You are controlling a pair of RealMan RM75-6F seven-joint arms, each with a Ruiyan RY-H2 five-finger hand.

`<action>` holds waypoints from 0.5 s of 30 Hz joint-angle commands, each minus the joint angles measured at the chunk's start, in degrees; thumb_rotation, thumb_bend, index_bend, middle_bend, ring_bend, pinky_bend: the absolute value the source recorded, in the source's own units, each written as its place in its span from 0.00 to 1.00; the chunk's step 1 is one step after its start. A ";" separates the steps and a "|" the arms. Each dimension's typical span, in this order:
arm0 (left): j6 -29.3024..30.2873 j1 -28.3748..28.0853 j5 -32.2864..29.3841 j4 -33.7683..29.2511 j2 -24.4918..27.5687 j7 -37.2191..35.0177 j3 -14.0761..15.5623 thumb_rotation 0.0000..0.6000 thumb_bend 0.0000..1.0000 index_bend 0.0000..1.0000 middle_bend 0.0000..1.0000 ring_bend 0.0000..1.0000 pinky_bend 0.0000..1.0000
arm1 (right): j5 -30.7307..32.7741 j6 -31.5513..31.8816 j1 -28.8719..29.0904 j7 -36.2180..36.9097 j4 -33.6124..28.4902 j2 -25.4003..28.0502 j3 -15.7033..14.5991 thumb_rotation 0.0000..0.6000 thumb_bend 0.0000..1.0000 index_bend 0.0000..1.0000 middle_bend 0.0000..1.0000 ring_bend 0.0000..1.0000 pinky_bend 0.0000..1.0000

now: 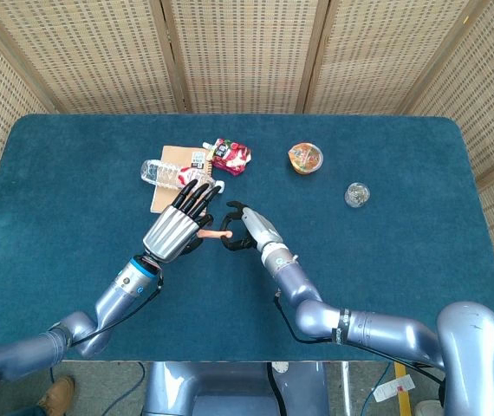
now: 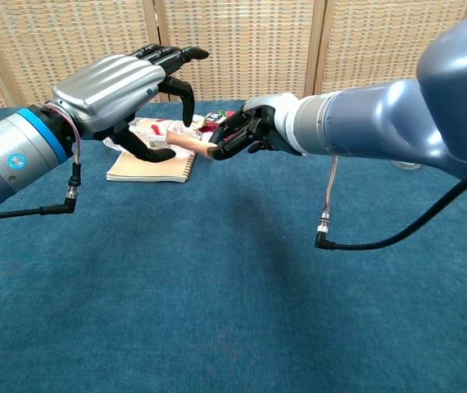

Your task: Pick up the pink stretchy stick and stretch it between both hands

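The pink stretchy stick (image 1: 215, 232) (image 2: 191, 144) is held level above the blue table, pinched at its right end by my right hand (image 1: 243, 232) (image 2: 247, 134). My left hand (image 1: 176, 228) (image 2: 117, 84) hovers at the stick's free left end. Its fingers arch over the stick and its thumb sits below. The fingers stay apart and do not grip the stick. In the head view the left hand covers the stick's left tip.
Just behind the hands lie a spiral notebook (image 1: 163, 191) (image 2: 153, 169) and a clear water bottle (image 1: 164, 171). A red snack pack (image 1: 229, 154), a small food cup (image 1: 305, 158) and a clear round object (image 1: 357, 194) sit farther back. A black cable (image 2: 325, 236) dangles from my right arm.
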 commanded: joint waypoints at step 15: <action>-0.42 -1.70 -0.82 0.20 -1.39 1.17 0.10 1.00 0.32 0.53 0.00 0.00 0.00 | -0.84 -0.34 -0.38 1.40 -0.78 1.10 -0.50 1.00 0.61 0.64 0.17 0.00 0.00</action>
